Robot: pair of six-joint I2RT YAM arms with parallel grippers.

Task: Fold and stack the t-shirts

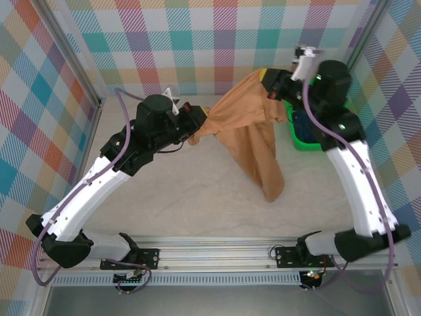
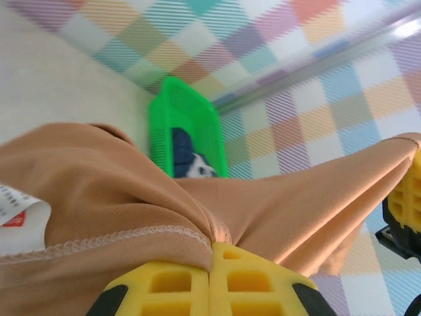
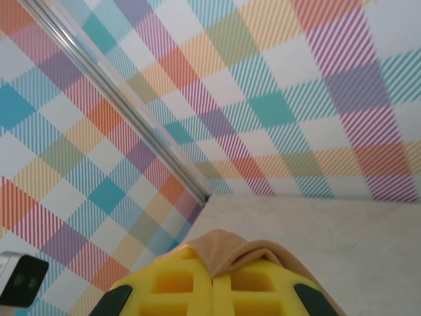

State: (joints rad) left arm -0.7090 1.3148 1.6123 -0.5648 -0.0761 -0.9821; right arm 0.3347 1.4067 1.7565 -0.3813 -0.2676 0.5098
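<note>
A tan-brown t-shirt [image 1: 253,135] hangs in the air, stretched between both grippers, its lower end drooping to the table at the middle right. My left gripper [image 1: 199,125] is shut on one edge of it; in the left wrist view the yellow fingertips [image 2: 212,253] pinch a stitched hem of the tan-brown t-shirt [image 2: 131,191]. My right gripper [image 1: 271,82] is shut on the other edge, a fold of cloth [image 3: 230,247] caught between its yellow pads [image 3: 177,280]. A dark navy t-shirt [image 2: 187,158] with white print lies inside the green basket [image 2: 197,108].
The green mesh basket [image 1: 299,135] stands at the right of the table under the right arm. Plaid walls close in the back and both sides. A metal rail [image 1: 210,253] runs along the near edge. A white label [image 2: 16,217] shows on the held shirt.
</note>
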